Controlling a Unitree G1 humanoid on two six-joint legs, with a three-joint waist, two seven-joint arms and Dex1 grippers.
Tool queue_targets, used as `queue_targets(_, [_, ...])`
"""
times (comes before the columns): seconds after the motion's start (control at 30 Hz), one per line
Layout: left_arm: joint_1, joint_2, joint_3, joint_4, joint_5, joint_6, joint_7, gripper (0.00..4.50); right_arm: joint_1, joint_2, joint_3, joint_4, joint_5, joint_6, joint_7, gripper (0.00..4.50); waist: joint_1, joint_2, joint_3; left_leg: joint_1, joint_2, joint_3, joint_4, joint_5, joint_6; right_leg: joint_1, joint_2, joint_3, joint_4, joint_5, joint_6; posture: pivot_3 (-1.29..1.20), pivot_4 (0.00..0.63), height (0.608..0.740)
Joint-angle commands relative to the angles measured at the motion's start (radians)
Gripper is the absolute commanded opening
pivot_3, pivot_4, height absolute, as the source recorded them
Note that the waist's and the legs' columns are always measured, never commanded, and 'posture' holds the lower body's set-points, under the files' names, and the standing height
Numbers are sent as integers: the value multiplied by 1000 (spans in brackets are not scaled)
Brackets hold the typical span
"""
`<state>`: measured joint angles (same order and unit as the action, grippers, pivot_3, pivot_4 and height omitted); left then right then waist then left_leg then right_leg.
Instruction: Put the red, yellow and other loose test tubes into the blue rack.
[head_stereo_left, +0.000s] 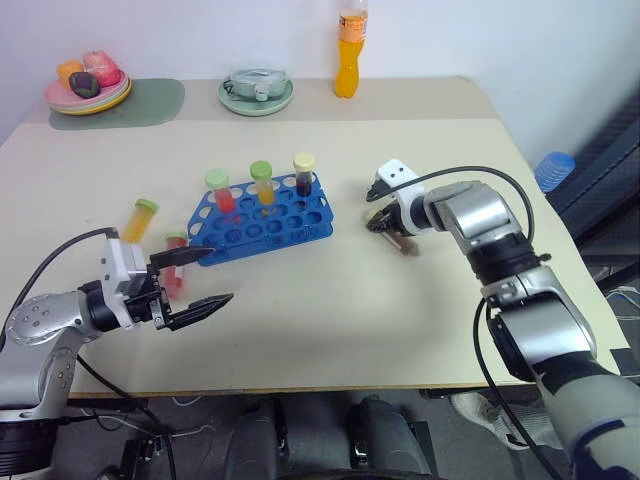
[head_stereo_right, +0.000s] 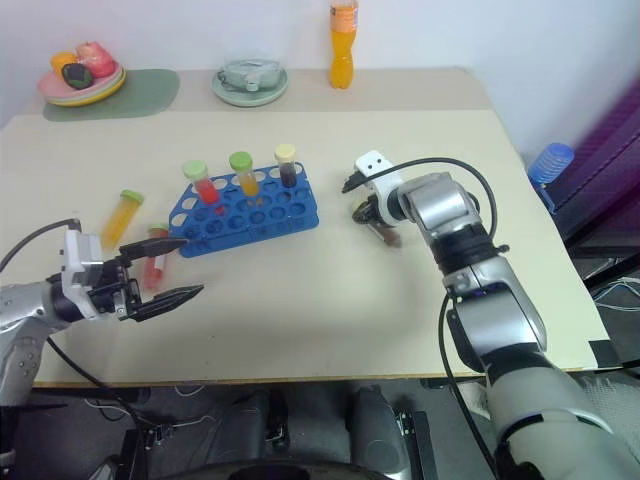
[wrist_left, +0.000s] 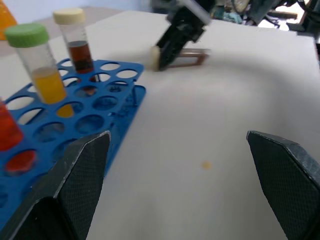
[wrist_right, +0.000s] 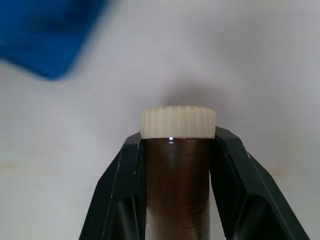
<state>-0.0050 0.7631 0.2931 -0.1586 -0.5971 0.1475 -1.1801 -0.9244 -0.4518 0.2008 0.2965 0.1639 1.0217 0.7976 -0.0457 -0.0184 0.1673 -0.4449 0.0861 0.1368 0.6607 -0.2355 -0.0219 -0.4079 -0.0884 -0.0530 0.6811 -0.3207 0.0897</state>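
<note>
The blue rack (head_stereo_left: 262, 222) stands mid-table with three capped tubes upright in its back row: a red one (head_stereo_left: 222, 196), a yellow one (head_stereo_left: 264, 187) and a dark one (head_stereo_left: 303, 176). To the rack's right, my right gripper (head_stereo_left: 387, 223) is shut on a brown tube (wrist_right: 177, 175) with a cream cap (wrist_right: 178, 122), low over the table. A loose yellow tube (head_stereo_left: 140, 218) and a loose red tube (head_stereo_left: 176, 265) lie left of the rack. My left gripper (head_stereo_left: 215, 275) is open just in front of the red tube, holding nothing.
An orange drink bottle (head_stereo_left: 351, 50), a green dish (head_stereo_left: 256, 94) and a plate of fruit (head_stereo_left: 88, 88) on a green mat line the table's far edge. A blue object (head_stereo_left: 554, 170) sits off the table's right side.
</note>
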Motion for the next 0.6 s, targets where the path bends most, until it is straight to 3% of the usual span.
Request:
queue_targets(0.03, [-4,9,25,0,-6,-10,-8,4500,32,38,-212,-284,187,-23,26,1133,0,0,0,0,0,0,0,0,0,0,0,0,0,0,0,0,150,740])
queue_targets(0.23, [-31,-28,43,57,-17,-21,25,4500,115,168,-323,-467,294,-95,-89,1133,3,0,0,1,0,0,-1,0,1,1,0,-1,-1,0,0,0,150,740])
queue_targets(0.3, [-34,-46,49,83,-4,-46,37,4500,152,234,-305,-459,253,-281,-126,1133,3,0,0,1,0,0,-1,0,0,1,0,-1,-1,0,0,0,150,740])
queue_targets(0.5, [-64,-108,81,140,17,-113,121,4500,187,429,-227,-170,87,-912,-198,1133,-1,0,0,1,0,1,-1,0,0,1,1,-1,0,0,0,0,150,740])
queue_targets(0.6, [-56,-115,84,134,22,-124,145,4500,160,510,-234,-16,80,-1102,-235,1133,0,0,0,1,0,1,0,0,-1,1,0,-1,0,0,0,0,150,740])
